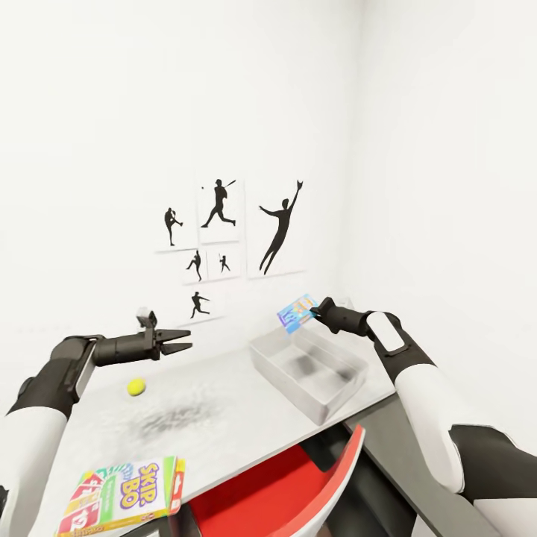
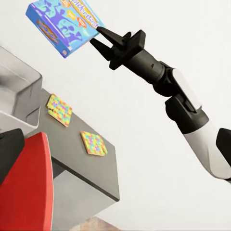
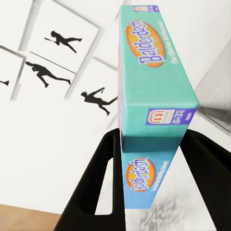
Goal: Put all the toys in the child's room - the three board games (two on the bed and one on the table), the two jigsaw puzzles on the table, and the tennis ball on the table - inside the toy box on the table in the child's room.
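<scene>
Right gripper (image 2: 98,37) pinches blue game box (image 1: 296,312) by edge, above toy box (image 1: 309,367); stiff, light, glossy, may swing between fingers. Left gripper (image 1: 183,342) spread, bare; tennis ball (image 1: 136,386) below fingers

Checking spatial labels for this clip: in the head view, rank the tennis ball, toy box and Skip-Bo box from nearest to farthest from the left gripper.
1. Tennis ball, just below the left gripper.
2. Toy box, toward the right.
3. Skip-Bo box, at the table's near edge.
</scene>
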### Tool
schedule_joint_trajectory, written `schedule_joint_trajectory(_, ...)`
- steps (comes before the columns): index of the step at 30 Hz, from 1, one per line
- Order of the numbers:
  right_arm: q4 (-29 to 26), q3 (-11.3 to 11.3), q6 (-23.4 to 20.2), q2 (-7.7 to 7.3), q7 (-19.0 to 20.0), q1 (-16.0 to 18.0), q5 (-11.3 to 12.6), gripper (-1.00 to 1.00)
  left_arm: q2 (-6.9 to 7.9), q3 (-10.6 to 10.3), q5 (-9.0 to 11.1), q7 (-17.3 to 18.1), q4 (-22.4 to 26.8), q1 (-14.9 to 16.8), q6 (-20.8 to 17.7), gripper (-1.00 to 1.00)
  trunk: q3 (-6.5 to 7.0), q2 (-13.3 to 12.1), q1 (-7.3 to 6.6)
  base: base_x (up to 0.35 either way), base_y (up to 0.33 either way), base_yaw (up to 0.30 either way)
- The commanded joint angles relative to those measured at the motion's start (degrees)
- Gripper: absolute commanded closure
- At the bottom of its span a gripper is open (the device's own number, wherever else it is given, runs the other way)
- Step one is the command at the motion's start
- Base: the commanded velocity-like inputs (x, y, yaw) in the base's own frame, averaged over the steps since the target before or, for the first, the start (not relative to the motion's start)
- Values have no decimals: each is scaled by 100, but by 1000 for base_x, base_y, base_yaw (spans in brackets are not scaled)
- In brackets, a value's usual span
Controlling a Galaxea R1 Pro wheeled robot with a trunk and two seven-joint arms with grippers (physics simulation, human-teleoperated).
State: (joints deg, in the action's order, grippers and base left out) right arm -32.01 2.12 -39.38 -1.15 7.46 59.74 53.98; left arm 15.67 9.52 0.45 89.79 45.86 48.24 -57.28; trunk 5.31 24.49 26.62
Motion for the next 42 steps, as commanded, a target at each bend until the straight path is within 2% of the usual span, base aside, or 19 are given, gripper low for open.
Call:
schedule_joint_trajectory(1, 2, 24, -30, 2, 28, 2, -25, 100, 6, 16, 2, -18, -3, 1, -59, -100, -2, 3, 5, 237, 0, 0)
schedule_joint_trajectory(5, 2, 25, -34, 1, 28, 2, -27, 100, 13, 43, 12, -295, -4, 1, -42, -100, -2, 3, 5, 144, 0, 0)
schedule_joint_trajectory(11, 2, 27, -28, 1, 29, 7, -21, 100, 15, 50, 10, -383, -5, 0, -41, -100, -2, 3, 5, 103, 0, 0)
schedule_joint_trajectory(42, 8, -2, -28, 5, 21, 28, -25, 100, 6, 41, 17, -381, 37, -8, -28, -100, -15, 3, 5, 74, -30, 24)
